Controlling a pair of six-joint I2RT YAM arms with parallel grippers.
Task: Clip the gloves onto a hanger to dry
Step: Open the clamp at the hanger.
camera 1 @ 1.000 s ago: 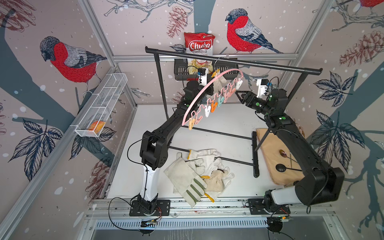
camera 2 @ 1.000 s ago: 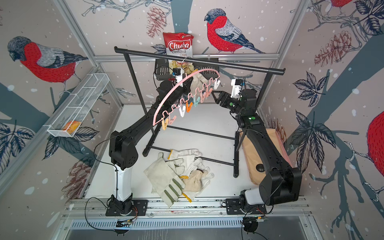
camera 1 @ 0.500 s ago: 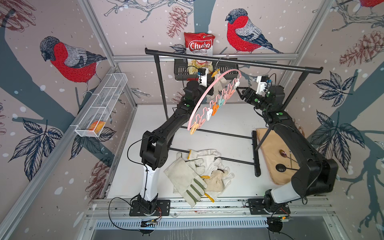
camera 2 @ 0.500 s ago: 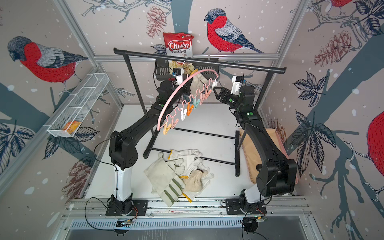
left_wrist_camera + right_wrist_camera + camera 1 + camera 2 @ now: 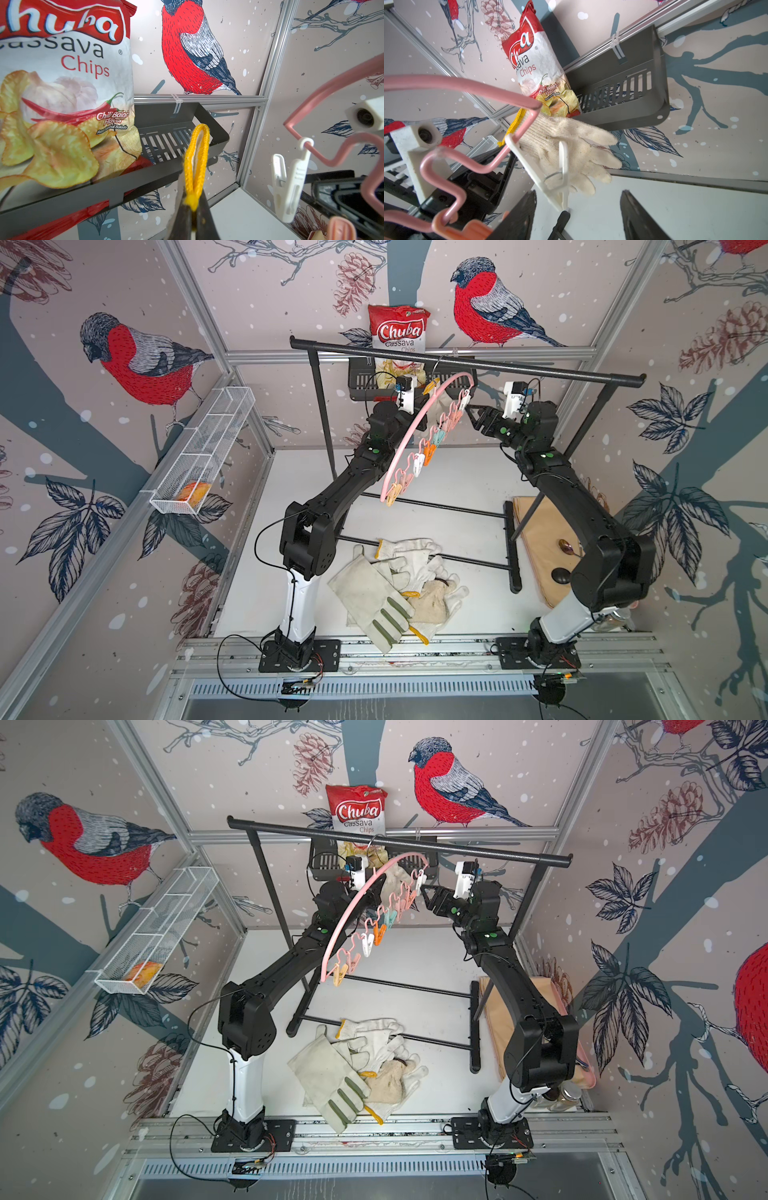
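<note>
A: Feed ok?
B: I get bright, diffuse light in both top views and soft shadows on the table (image 5: pixel 469 477). Frame edges bow. In the wrist views the close hanger (image 5: pixel 467 88) is blurred, the walls sharp.

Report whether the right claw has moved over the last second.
Yes: the right claw has moved level, closer to the black rack's top bar.
</note>
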